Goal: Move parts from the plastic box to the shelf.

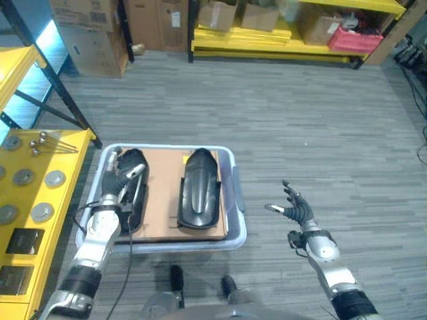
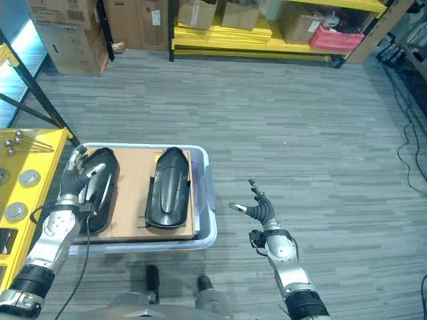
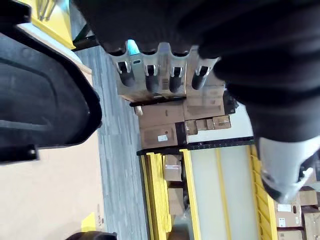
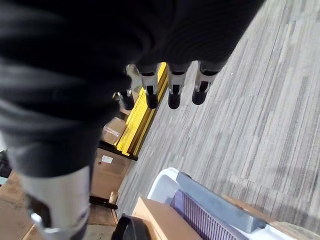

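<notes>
A pale blue plastic box [image 1: 237, 200] stands on the floor, lined with brown cardboard [image 1: 163, 193]. Two black moulded parts lie in it: one on the left [image 1: 139, 160] and one in the middle [image 1: 199, 189]. My left hand [image 1: 119, 180] rests over the left part with fingers [image 3: 150, 75] straight and thumb held apart, not closed round it; the part [image 3: 40, 100] lies just beside them. My right hand [image 1: 298, 212] hovers open above the floor to the right of the box, fingers [image 4: 172, 95] spread and holding nothing. The yellow shelf [image 1: 63, 200] runs along the left.
The shelf carries several metal discs [image 1: 55, 178], a few bolts [image 1: 47, 141] and dark square plates [image 1: 25, 241]. A black rack leg [image 1: 53, 73] slants down behind it. Cardboard boxes [image 1: 90, 33] and a yellow rack [image 1: 280, 43] line the back.
</notes>
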`<state>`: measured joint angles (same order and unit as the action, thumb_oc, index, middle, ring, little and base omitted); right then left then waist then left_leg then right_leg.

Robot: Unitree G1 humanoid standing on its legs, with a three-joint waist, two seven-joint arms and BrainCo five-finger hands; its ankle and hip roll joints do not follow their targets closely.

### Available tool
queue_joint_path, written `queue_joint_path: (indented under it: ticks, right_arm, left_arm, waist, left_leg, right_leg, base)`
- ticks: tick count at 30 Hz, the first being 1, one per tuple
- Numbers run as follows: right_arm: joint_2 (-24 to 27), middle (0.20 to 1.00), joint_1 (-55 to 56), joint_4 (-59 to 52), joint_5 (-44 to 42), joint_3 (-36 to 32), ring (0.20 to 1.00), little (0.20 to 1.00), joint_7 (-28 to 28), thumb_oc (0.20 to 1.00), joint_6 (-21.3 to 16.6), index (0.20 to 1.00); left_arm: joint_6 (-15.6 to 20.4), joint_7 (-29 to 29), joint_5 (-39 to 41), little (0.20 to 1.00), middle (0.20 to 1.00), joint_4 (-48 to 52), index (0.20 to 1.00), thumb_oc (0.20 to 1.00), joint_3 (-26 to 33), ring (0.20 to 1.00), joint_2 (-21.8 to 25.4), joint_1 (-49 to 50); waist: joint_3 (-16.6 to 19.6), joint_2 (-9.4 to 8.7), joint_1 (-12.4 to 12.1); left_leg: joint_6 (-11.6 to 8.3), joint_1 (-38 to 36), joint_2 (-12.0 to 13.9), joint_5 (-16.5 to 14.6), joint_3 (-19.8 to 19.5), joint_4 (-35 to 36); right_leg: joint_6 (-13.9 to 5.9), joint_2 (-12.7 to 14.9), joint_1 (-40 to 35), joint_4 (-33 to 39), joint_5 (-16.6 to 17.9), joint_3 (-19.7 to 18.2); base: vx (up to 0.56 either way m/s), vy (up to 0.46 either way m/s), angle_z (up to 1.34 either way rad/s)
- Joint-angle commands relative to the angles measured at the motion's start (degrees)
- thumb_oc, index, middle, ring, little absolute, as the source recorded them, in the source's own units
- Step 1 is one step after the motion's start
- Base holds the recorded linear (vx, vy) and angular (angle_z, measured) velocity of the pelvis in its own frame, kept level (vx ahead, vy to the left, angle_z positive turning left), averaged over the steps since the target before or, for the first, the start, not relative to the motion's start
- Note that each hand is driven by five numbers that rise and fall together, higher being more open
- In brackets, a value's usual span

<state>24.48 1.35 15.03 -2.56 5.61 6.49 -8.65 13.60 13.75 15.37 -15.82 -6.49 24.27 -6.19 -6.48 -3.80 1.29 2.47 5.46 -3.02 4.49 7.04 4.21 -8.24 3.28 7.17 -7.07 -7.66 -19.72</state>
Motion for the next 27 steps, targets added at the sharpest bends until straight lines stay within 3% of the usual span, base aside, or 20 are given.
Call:
queue_joint_path:
  ticks: [1, 9, 10, 21, 27]
  right_arm:
    - [2.83, 1.0, -3.28, -4.67, 1.62, -0.51, 1.0, 1.0, 0.4, 1.0, -2.67, 1.0]
    - [4.79, 1.0, -8.53, -5.45, 6.01, 3.69, 1.0, 1.0, 1.98, 1.0, -2.18, 1.0]
    - [5.15, 1.0, -12.16, -4.72, 7.88, 5.56, 1.0, 1.0, 3.53, 1.0, -1.77, 1.0]
    - [3.34, 1.0, -21.35, 1.62, 11.58, 10.18, 1.0, 1.0, 8.79, 1.0, 0.5, 1.0]
    - [1.29, 1.0, -25.31, 7.76, 19.51, 11.9, 1.0, 1.0, 14.83, 1.0, 5.07, 1.0]
  left_arm:
    - [3.47, 0.76, -2.45, 1.0, 1.0, 4.94, 1.0, 1.0, 1.41, 1.0, -0.51, -1.74]
    - [2.92, -0.67, -1.76, 1.0, 1.0, 6.14, 1.0, 1.0, -0.92, 1.0, -1.62, -0.66]
    - [2.99, -0.56, -2.05, 1.0, 1.0, 6.21, 1.0, 1.0, -2.41, 1.0, -1.3, -1.72]
    - [3.26, 0.32, -1.61, 1.0, 1.0, 3.71, 1.0, 1.0, -6.77, 1.0, -1.49, -5.25]
    - [4.04, 2.94, -1.82, 1.0, 1.0, 2.88, 1.0, 1.0, -8.73, 1.0, -2.07, -6.66]
  waist:
    - [0.81, 1.55, -0.8]
    - [0.07, 2.49, -1.99]
    - [-1.0, 3.24, -2.63]
    - [-3.56, 5.33, -4.65]
    - [-5.36, 6.63, -5.16]
  left_leg:
    - [-3.91, -1.08, 6.15, -14.27, -0.84, -12.06]
    - [-4.72, -2.35, 5.84, -11.91, -2.95, -7.4]
    - [-5.02, -1.47, 5.78, -10.85, -3.99, -5.93]
    - [-5.83, 2.59, 5.7, -8.05, -6.81, -3.35]
    - [-6.0, 4.63, 5.5, -7.23, -6.96, -3.1]
  right_leg:
    - [-1.94, -0.65, -5.06, 2.48, -0.96, 2.3]
    - [-0.49, -0.89, -6.03, 6.4, -0.7, 7.12]
    - [-0.18, -1.1, -4.93, 7.0, -0.48, 8.12]
    - [0.08, -1.73, -0.98, 7.76, 0.14, 10.34]
    - [-0.19, -1.9, 1.22, 7.66, 0.56, 10.63]
  base:
    - [0.09, -0.064, 0.22]
    - [0.03, -0.072, 0.31]
    - [-0.04, -0.056, 0.39]
    - [-0.03, -0.04, 0.27]
    - [-0.01, 0.008, 0.03]
